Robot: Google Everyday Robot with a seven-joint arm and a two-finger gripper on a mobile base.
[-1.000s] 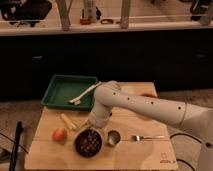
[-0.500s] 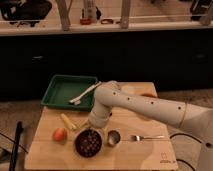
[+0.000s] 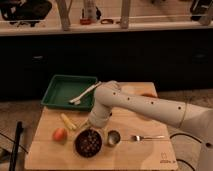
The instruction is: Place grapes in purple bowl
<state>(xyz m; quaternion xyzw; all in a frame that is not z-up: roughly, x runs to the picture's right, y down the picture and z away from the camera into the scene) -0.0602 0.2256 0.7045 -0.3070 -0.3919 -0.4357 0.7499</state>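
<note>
Well, you are dealing with a soft, light load: the grapes [image 3: 89, 142] are a cluster of small, round, dark reddish-brown berries that will likely bruise or split under a hard squeeze and roll free if shaken. A gentle hold near the top of the bunch, where the berries crowd together, looks safer to me than pinching a single one. They show as a speckled mound lying inside the purple bowl [image 3: 77, 145], which sits at the lower left of centre of the frame on the wooden surface [image 3: 55, 152] and looks nearly black. Your tool [image 3: 92, 128] hangs just above the bowl's upper rim, at the end of the white arm that reaches in from the right; it is open and holding nothing. Just left of the bowl lies an orange fruit [image 3: 60, 134], and just right of it stands a small metal cup [image 3: 113, 137]; steer clear of both.
</note>
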